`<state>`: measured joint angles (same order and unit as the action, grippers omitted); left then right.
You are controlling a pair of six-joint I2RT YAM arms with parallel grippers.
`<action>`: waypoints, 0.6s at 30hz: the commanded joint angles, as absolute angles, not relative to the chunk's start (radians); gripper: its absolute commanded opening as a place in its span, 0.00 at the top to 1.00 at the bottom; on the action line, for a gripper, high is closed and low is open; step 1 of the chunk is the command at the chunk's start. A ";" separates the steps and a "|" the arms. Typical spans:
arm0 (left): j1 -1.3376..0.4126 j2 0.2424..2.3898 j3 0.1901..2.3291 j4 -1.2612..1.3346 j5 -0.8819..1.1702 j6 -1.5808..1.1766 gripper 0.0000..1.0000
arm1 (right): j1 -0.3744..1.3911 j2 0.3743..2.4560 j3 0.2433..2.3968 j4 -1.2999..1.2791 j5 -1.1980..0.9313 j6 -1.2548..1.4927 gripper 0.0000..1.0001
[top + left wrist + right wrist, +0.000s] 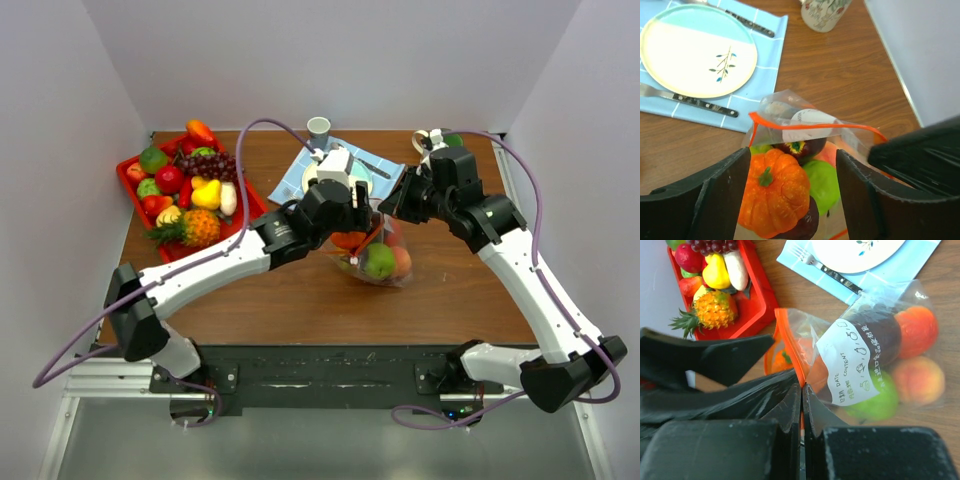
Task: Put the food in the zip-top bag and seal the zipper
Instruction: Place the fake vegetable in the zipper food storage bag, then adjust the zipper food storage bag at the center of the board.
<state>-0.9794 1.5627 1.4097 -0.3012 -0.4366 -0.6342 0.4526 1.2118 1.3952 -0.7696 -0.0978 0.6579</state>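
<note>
2 arms (200, 275) | white links | black joints | purple cables (265, 122) (looped)

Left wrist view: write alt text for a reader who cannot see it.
The open left claw hovers over the mouth of a clear zip-top bag holding an orange toy pumpkin and a green apple, while the right claw pinches its orange-red zipper at right. Behind lie a plate and cutlery on a blue napkin.

clear zip-top bag (375, 255) is held up by the right claw, green apple (379, 262) and peach (917, 380) inside, pumpkin (774, 192) at its gaping orange zipper (805, 126).
</note>
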 commanded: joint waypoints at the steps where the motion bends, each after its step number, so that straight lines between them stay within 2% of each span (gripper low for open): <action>1: -0.979 1.471 1.399 -0.241 -0.408 -0.589 0.24 | 0.453 1.200 1.419 -0.681 -0.130 0.683 1.00; 4: -0.977 1.436 1.390 -0.252 -0.416 -0.587 0.23 | 0.454 1.203 1.419 -0.678 -0.132 0.684 1.00; 7: -0.970 1.367 1.345 -0.284 -0.471 -0.606 0.33 | 0.454 1.203 1.425 -0.681 -0.130 0.684 1.00; 8: -0.960 1.315 1.295 -0.288 -0.474 -0.615 0.40 | 0.453 1.201 1.424 -0.680 -0.130 0.684 1.00; 10: -0.922 1.260 1.234 -0.296 -0.463 -0.649 0.47 | 0.454 1.198 1.422 -0.678 -0.133 0.686 1.00; 11: -0.910 1.205 1.168 -0.295 -0.456 -0.656 0.55 | 0.453 1.198 1.420 -0.677 -0.136 0.684 1.00; 14: -0.871 1.132 1.068 -0.299 -0.417 -0.684 0.67 | 0.456 1.192 1.414 -0.667 -0.144 0.689 1.00; 18: -0.859 1.091 0.979 -0.269 -0.356 -0.713 0.72 | 0.454 1.192 1.413 -0.655 -0.150 0.699 1.00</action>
